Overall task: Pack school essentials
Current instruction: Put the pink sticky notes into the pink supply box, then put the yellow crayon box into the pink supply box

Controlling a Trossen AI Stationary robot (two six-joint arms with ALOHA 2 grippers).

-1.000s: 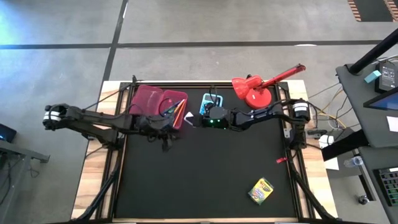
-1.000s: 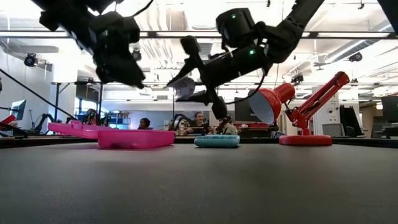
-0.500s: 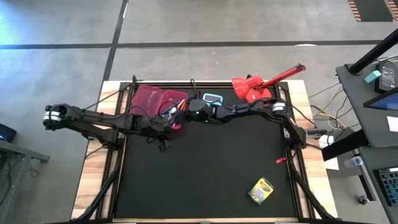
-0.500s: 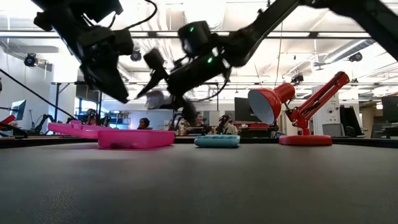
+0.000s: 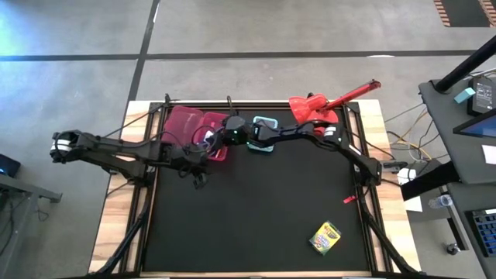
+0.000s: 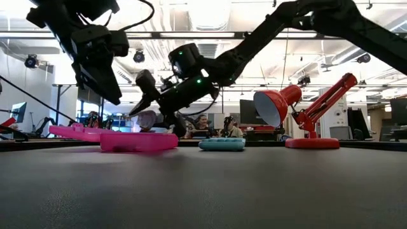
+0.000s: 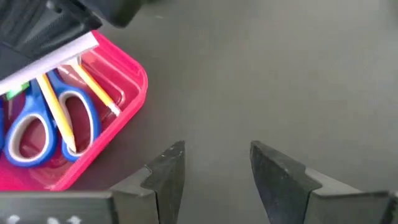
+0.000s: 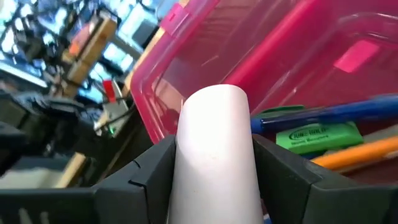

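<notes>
High view: the right gripper (image 5: 219, 133) reaches across the tabletop (image 5: 256, 209) to the open pink case (image 5: 194, 128) at the far left, and sits over the case's near tray. 1 second ago it hung beside the light-blue calculator (image 5: 264, 123); it has since swept leftward past it. The left gripper (image 5: 200, 159) waits just in front of the case, slightly farther left than before. The crayon box (image 5: 325, 237) lies alone near the front right corner, its long axis running diagonally. The red desk lamp (image 5: 314, 108) stands at the far right, unmoved.

Low view: the right gripper (image 6: 147, 108) tilts down toward the case (image 6: 137, 140), carrying the white pad (image 6: 147, 119) just above the rim; half a second ago it was higher.

Left wrist view: the left gripper (image 7: 217, 171) has its fingers parted and holds nothing, above bare tabletop beside the case (image 7: 127, 102). Inside lie the blue-handled scissors (image 7: 43, 127), handles toward the case's rounded corner, and yellow pencils (image 7: 93, 84) crossing them lengthwise.

Right wrist view: the right gripper (image 8: 214, 171) has its fingers closed on the white pad (image 8: 214, 155), which bulges outward between them. Beyond it, in the case (image 8: 205, 56), the blue pen (image 8: 329, 115), green eraser (image 8: 317, 135) and an orange pencil (image 8: 354, 155) lie roughly parallel along the tray.
</notes>
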